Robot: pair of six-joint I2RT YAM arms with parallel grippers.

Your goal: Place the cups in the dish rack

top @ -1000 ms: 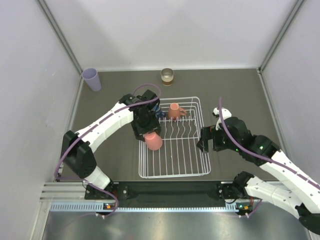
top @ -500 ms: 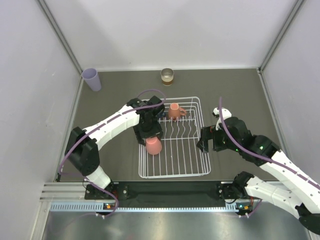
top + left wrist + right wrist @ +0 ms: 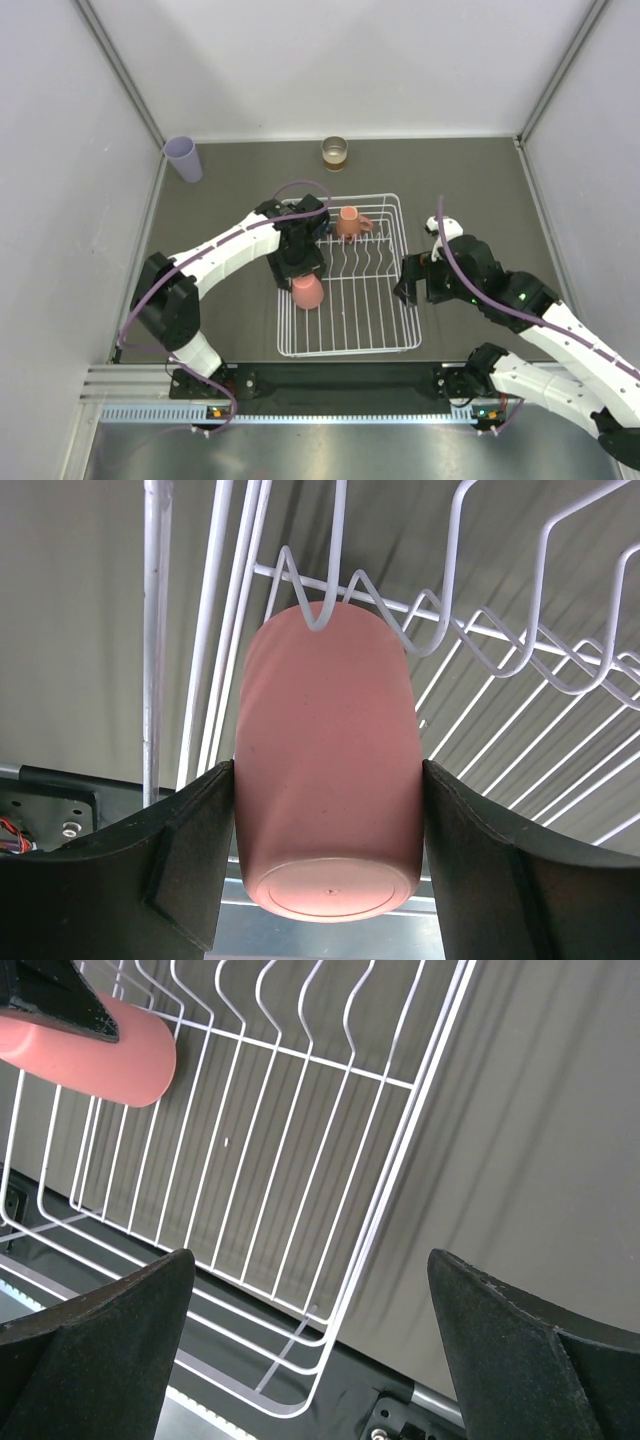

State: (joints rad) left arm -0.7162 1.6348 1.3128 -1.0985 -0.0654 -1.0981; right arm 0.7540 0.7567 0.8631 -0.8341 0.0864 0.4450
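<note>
My left gripper is shut on the pink tumbler, one finger on each side, over the left part of the white wire dish rack. In the left wrist view the tumbler's base faces the camera, and a zigzag wire of the rack crosses its far end. A terracotta handled mug sits at the rack's far end. The lavender tumbler and the shiny brownish cup stand on the table by the back wall. My right gripper hangs open and empty by the rack's right rim.
Grey walls enclose the dark table on three sides. The black base rail runs along the near edge just below the rack. The left arm's forearm stretches across the table left of the rack.
The left gripper lowered the pink tumbler a little towards the left part of the rack, then held still. The right arm has not moved.
</note>
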